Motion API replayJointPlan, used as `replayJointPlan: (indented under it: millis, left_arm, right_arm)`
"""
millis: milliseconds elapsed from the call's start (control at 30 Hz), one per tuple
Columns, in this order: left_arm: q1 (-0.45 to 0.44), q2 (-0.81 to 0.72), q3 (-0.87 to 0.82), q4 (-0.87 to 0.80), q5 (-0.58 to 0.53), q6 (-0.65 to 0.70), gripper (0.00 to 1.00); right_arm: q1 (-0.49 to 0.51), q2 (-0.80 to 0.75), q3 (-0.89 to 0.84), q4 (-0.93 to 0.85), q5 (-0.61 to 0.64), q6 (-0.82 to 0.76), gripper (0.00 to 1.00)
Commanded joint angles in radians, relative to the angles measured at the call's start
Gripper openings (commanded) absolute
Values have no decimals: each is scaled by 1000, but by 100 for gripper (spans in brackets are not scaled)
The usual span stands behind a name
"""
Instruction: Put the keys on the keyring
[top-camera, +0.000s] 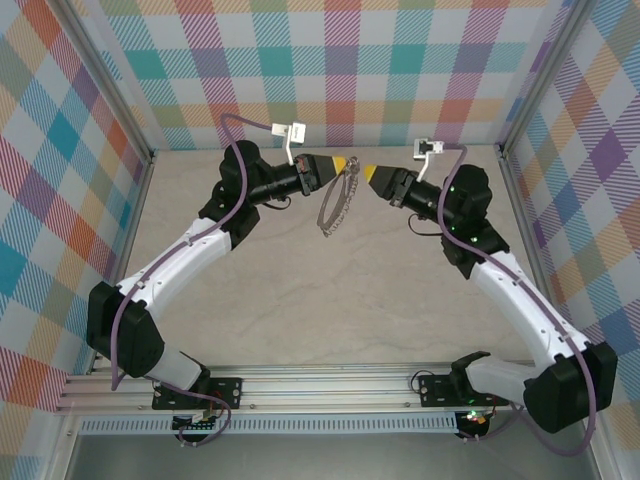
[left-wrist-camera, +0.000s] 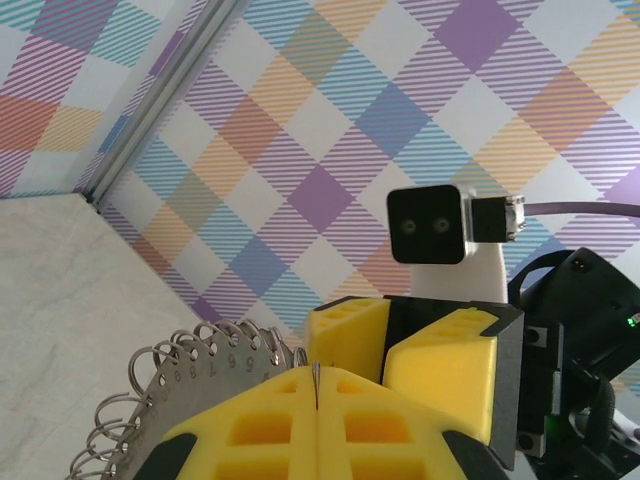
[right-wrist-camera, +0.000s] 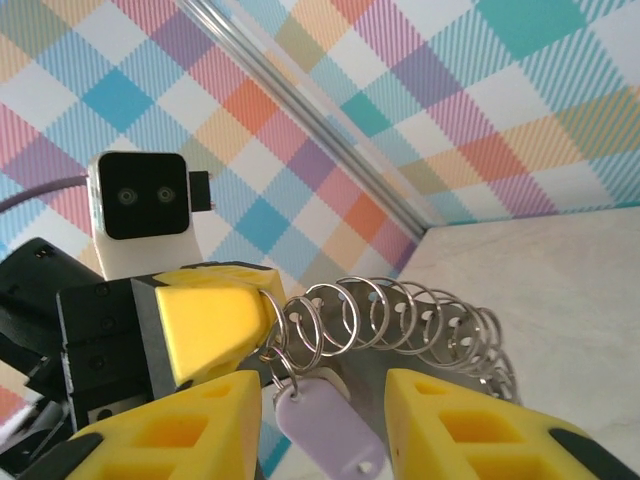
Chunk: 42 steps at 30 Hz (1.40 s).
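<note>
**Key** (right-wrist-camera: 325, 428): small, with a smooth lilac plastic head. It hangs from the end rings of the keyring (right-wrist-camera: 400, 315), just beyond the parted fingertips of the right gripper (top-camera: 370, 173); whether it touches them cannot be told.

**Keyring:** a loop of flat, numbered metal strip edged with silver wire rings, held in the air and drooping from the left gripper (left-wrist-camera: 315, 395), whose ribbed yellow pads are clamped on it.

**Setting:** pale marbled table (top-camera: 330, 290), pastel plaid walls (top-camera: 340, 60), aluminium corner rail (right-wrist-camera: 300, 110).

Claws meet nose to nose above the tabletop (top-camera: 300, 300), left claw (top-camera: 347, 162) just left of right claw (top-camera: 366, 171). Keyring (right-wrist-camera: 400, 315) hangs off the left one, key (right-wrist-camera: 325, 425) dangling just beyond the right claw's fingertips.
</note>
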Motion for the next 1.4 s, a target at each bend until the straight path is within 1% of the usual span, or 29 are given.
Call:
replayJointPlan:
  millis: [0,67,200,333,500,600,733,933,1067,1100,1133,1200,1267,1367]
  left_arm:
    - [-18,-11,0,72,-26,-21,0]
    - [-21,-8,0,70,-28,-19,0]
    - [-21,0,0,71,-32,-18,0]
    - [-23,3,0,77,-39,-21,0]
    - [-23,9,3,75,-52,-20,0]
    - [-23,12,3,75,-57,-22,0]
    - [-25,13,7,74,-70,-23,0]
    - [-25,15,11,73,-72,-22,0]
    - [-27,20,12,73,-72,-21,0]
    - [-28,21,14,73,-71,-21,0]
    - [-28,21,14,73,-70,-21,0]
    - [-28,22,17,72,-67,-21,0]
    - [-27,22,18,72,-68,-19,0]
    - [-28,25,20,76,-57,-21,0]
  right_arm:
    - [0,20,-19,176,-69,97,38]
    - [8,35,-28,211,-82,113,38]
    - [36,48,-30,214,-77,104,36]
    - [48,56,-34,212,-81,101,28]
    - [59,47,-53,214,-79,96,13]
    - [61,44,-53,208,-83,91,5]
    - [74,31,-46,168,-73,58,0]
    - [120,19,-18,88,-42,-14,0]
    - [142,29,16,26,-51,-59,0]
    - [143,23,16,10,-48,-66,7]
    - [143,13,9,-1,-35,-74,16]
    - [138,-29,-5,-41,-11,-104,25]
    - [125,-81,-23,-75,22,-122,30]
    - [70,-153,-41,-100,45,-112,31]
